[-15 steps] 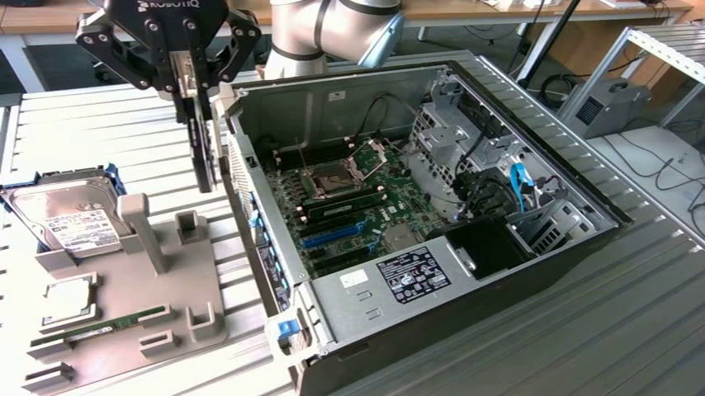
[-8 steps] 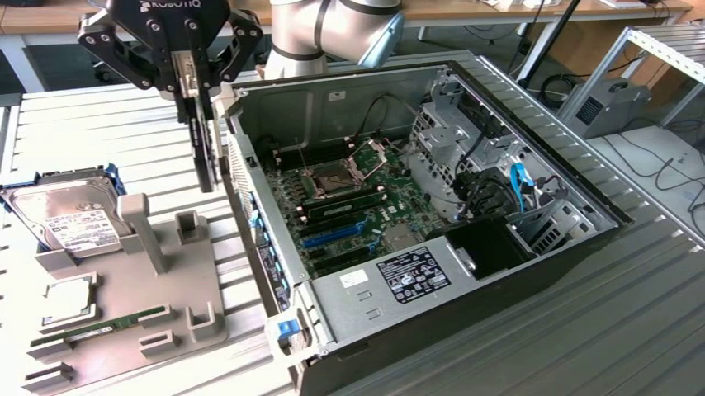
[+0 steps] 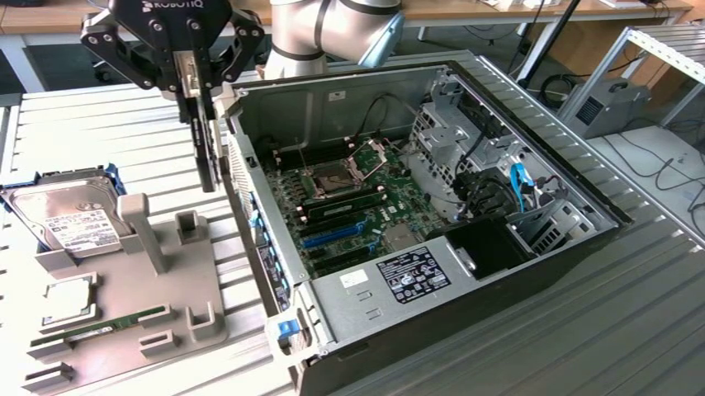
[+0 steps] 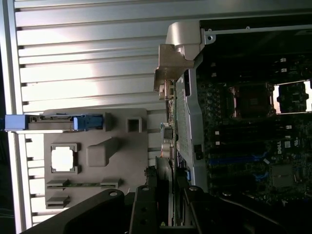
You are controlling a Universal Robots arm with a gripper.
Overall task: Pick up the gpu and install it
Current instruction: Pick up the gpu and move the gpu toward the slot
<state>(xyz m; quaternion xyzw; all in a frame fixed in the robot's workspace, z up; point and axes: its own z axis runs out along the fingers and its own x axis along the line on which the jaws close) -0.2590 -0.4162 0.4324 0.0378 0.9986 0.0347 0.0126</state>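
GPU point(image 3: 205, 157) is up in the air, hanging upright and edge-on from the gripper point(image 3: 196, 99), whose fingers are clenched on the card's upper edge. Sweeping from the exterior view's left: the silver hard drive point(image 3: 68, 219) lies in its blue-edged cradle at the far end of the grey fixture point(image 3: 132, 289). Below it on that same fixture sits a square CPU chip point(image 3: 68, 301), and the narrow green RAM stick point(image 3: 99, 326) stands on edge in its slot. Two grey posts stand on the fixture, right of the hard drive.

Next across, there's the card again, dangling over the slatted metal table point(image 3: 111, 124) between the fixture and the computer case point(image 3: 364, 305). It is just beside the case's side wall; whether it touches that wall I can't tell. The arm point(image 3: 330, 29) rises behind.

Moving right, the case lies open with its motherboard point(image 3: 352, 206) showing. The CPU socket point(image 3: 330, 177) is bare, and the blue expansion slot point(image 3: 336, 233) sits lower down. Further right are the metal drive cage point(image 3: 447, 136) and a blue cable point(image 3: 518, 186).
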